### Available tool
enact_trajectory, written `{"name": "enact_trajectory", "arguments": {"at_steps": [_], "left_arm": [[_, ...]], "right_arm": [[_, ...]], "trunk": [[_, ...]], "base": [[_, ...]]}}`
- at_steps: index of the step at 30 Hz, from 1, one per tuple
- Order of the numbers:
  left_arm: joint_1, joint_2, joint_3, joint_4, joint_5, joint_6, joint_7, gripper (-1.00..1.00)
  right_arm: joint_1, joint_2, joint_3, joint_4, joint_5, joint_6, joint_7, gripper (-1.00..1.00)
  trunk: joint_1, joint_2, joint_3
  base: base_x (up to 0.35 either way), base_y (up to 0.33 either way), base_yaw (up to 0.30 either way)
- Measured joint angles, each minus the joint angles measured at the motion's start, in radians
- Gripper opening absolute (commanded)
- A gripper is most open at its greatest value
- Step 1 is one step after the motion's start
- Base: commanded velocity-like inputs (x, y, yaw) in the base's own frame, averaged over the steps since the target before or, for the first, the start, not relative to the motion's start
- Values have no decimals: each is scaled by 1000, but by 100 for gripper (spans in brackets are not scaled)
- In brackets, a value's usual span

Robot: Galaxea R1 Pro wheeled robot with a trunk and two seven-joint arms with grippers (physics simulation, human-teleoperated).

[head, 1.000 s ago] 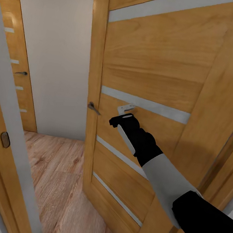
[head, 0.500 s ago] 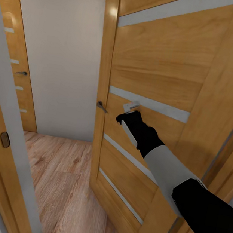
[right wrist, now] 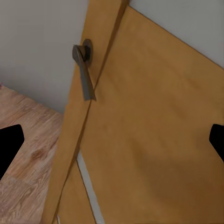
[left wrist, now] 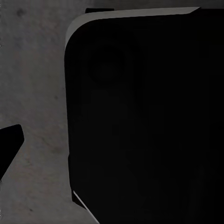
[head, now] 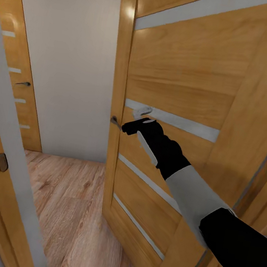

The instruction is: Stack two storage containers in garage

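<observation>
The two storage containers are out of view. My right gripper [head: 140,114] is stretched forward against a wooden panel door [head: 180,85], close to its free edge and just right of the dark lever handle [head: 116,122]. In the right wrist view the handle [right wrist: 84,70] lies ahead of the right gripper [right wrist: 112,144], whose black fingertips [right wrist: 9,144] sit wide apart with nothing between them. The left gripper [left wrist: 112,149] hangs beside my dark body [left wrist: 140,116] over mottled grey concrete floor [left wrist: 37,70], one fingertip [left wrist: 9,144] showing at the picture's edge.
The door stands partly open onto a hallway with light wood-plank flooring [head: 70,201] and a pale wall [head: 73,54]. A second, closed wooden door [head: 13,70] is at the hallway's far left. The door frame [head: 8,182] rises close by in the left foreground.
The door has swung further open, its free edge shifting right. My right gripper first followed it, then slid left and up along the panel toward the handle.
</observation>
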Motion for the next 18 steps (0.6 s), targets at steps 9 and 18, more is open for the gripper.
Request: {"name": "enact_trajectory", "arguments": {"at_steps": [9,18], "left_arm": [[0,0,-1,0,-3,0,0,100],[0,1,1,0,-3,0,0,100]], "right_arm": [[0,0,1,-1,0,0,5,100],[0,0,1,-1,-19,-1,7,100]], "trunk": [[0,0,0],[0,0,0]], "base": [[311,0,0],[211,0,0]]}}
